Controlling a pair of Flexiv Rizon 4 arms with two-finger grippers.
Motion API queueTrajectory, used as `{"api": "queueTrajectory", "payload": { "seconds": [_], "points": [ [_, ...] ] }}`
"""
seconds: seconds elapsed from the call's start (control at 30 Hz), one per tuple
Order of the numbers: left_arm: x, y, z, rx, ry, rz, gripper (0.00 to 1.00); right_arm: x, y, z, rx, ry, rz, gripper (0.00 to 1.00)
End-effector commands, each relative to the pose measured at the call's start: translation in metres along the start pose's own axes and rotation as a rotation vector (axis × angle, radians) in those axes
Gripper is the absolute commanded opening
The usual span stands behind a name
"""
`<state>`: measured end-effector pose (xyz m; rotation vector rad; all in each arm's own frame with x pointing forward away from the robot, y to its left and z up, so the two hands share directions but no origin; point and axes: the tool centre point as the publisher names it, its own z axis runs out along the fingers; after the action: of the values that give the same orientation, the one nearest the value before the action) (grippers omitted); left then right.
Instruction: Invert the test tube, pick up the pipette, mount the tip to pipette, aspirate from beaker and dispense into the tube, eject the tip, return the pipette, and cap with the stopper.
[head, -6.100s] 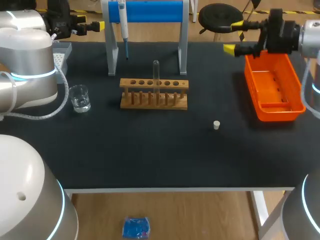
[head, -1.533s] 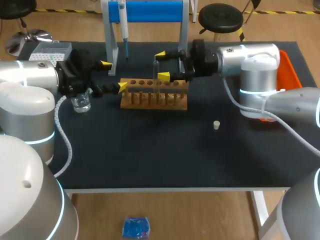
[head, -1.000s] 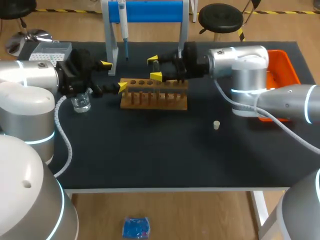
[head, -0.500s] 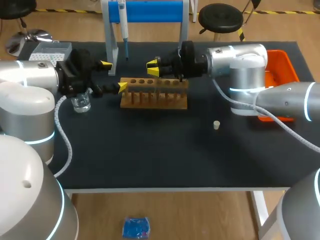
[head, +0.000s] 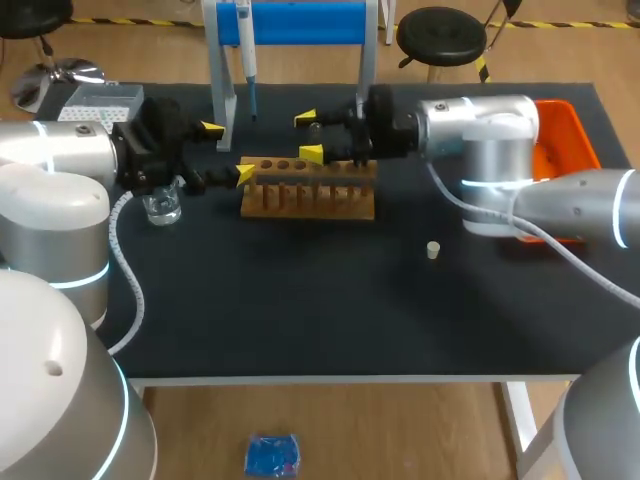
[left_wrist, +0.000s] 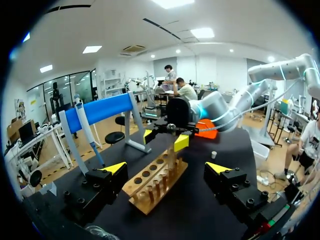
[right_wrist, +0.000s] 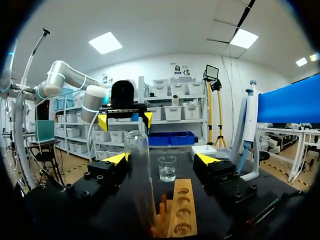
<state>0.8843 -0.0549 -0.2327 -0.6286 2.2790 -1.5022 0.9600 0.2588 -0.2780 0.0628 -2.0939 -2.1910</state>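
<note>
Glass first: the clear, slender glass test tube (right_wrist: 139, 175) stood upright in the pale wooden rack with a row of holes (head: 308, 190), near its middle, rounded end up. Right gripper (head: 309, 136) straddled the tube with fingers spread, and the tube sat nearer one finger. Left gripper (head: 228, 151), likewise spread, hovered at the rack's 10 o'clock. The small clear glass beaker (head: 160, 197) stood at 9 o'clock, farther out. Closing off-centre could shove the tube sideways and jam it in its hole, or the smooth glass could slip during inversion.
</note>
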Motion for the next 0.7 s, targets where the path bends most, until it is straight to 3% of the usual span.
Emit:
{"api": "queueTrajectory", "payload": {
  "seconds": [0.03,0.07,0.1,0.23,0.43,0.7],
  "points": [
    [-0.0007,-0.0004,0.0000,-0.004,0.003,0.000,1.00,0.0050,-0.0001,-0.0049,-0.005,-0.011,-0.001,0.94],
    [-0.0007,-0.0004,0.0000,-0.004,0.003,0.000,1.00,0.0051,-0.0001,-0.0051,-0.004,-0.009,0.000,0.82],
    [-0.0007,-0.0004,0.0000,-0.004,0.003,0.000,1.00,0.0050,-0.0001,-0.0052,-0.004,-0.003,0.001,0.78],
    [-0.0007,-0.0004,0.0000,-0.004,0.003,0.000,1.00,0.0046,0.0006,-0.0041,0.015,0.016,-0.006,0.75],
    [-0.0007,-0.0004,0.0000,-0.004,0.003,0.000,1.00,0.0042,0.0032,-0.0034,0.011,0.020,-0.010,0.49],
    [-0.0007,-0.0004,0.0000,-0.004,0.003,0.000,1.00,0.0088,0.0024,-0.0062,0.010,0.023,-0.009,0.41]
  ]
}}
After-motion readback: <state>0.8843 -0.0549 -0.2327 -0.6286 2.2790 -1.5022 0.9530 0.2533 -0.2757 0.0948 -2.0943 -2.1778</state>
